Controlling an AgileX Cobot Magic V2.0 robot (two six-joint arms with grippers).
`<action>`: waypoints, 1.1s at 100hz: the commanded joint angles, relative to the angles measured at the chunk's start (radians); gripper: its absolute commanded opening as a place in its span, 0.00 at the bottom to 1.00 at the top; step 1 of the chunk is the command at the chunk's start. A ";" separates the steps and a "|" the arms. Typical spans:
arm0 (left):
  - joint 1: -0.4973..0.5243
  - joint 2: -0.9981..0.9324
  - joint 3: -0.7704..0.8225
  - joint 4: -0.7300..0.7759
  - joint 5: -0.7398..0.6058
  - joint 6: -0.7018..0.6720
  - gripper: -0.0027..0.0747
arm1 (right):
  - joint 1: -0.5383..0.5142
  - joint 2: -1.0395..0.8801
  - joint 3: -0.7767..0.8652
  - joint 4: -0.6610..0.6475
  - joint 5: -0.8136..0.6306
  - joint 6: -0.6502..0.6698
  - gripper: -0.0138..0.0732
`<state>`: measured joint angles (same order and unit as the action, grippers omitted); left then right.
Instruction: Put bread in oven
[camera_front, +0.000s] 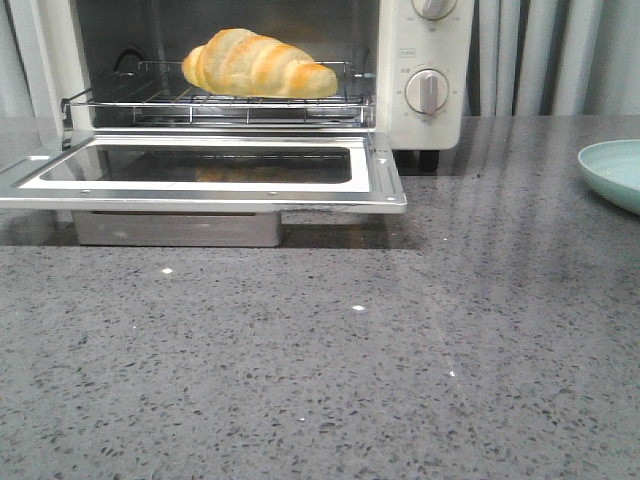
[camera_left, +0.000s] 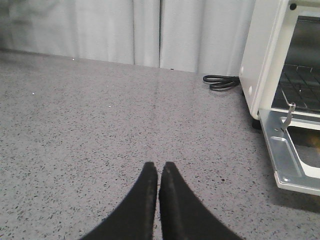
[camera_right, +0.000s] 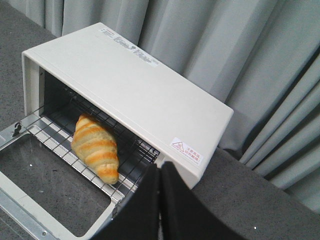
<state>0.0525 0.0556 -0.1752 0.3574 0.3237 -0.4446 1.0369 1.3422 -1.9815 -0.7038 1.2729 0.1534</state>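
Observation:
The bread (camera_front: 258, 64), a golden croissant-shaped roll, lies on the wire rack (camera_front: 215, 100) inside the cream-white oven (camera_front: 420, 130). The oven's glass door (camera_front: 200, 175) hangs open and flat. The right wrist view shows the bread (camera_right: 95, 147) on the rack from above, under the oven's top (camera_right: 130, 85). My right gripper (camera_right: 160, 169) is shut and empty, above the oven's right end. My left gripper (camera_left: 159, 166) is shut and empty over bare counter, left of the oven (camera_left: 267, 60). Neither gripper shows in the front view.
A pale green plate (camera_front: 615, 172) sits at the counter's right edge. A black power cord (camera_left: 220, 81) lies behind the oven's left side. Grey curtains (camera_right: 240, 60) hang behind the counter. The open door reaches forward over the grey speckled counter (camera_front: 330, 370).

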 joint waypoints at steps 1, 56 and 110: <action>0.001 0.016 -0.029 -0.002 -0.066 -0.001 0.01 | -0.002 -0.015 -0.024 -0.038 0.041 0.002 0.08; 0.001 0.016 -0.029 -0.002 -0.068 -0.001 0.01 | -0.298 -0.169 0.382 0.339 -0.320 0.002 0.08; 0.001 0.016 -0.029 -0.002 -0.070 -0.001 0.01 | -0.640 -0.472 1.139 0.619 -0.986 -0.098 0.08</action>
<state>0.0525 0.0556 -0.1752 0.3574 0.3237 -0.4446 0.4199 0.9205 -0.9000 -0.1026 0.4583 0.0954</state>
